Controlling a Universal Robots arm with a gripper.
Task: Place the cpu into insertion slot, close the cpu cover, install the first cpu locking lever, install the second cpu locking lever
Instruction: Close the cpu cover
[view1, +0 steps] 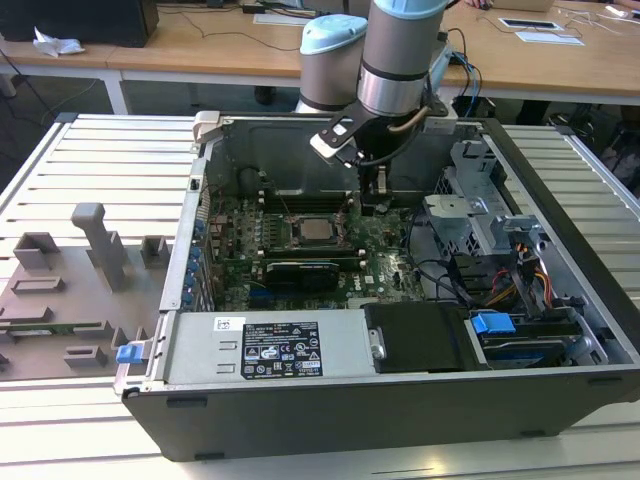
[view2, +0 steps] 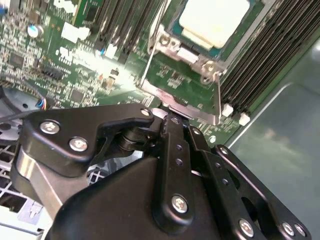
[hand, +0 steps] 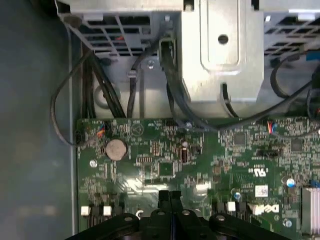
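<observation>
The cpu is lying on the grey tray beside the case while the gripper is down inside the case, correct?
No. The cpu sits in the insertion slot, as the second wrist view shows. The gripper is indeed down inside the case.

Count on inspection: one arm (view1: 400, 50); one gripper (hand: 170, 193); one open computer case (view1: 400, 410); one motherboard (view1: 390, 275); one cpu (view1: 318, 231); one power supply (view1: 190, 350) bearing one white label (view1: 282, 350); one coin cell (hand: 117, 148). Memory slots (view2: 260, 65): number not determinable.
</observation>
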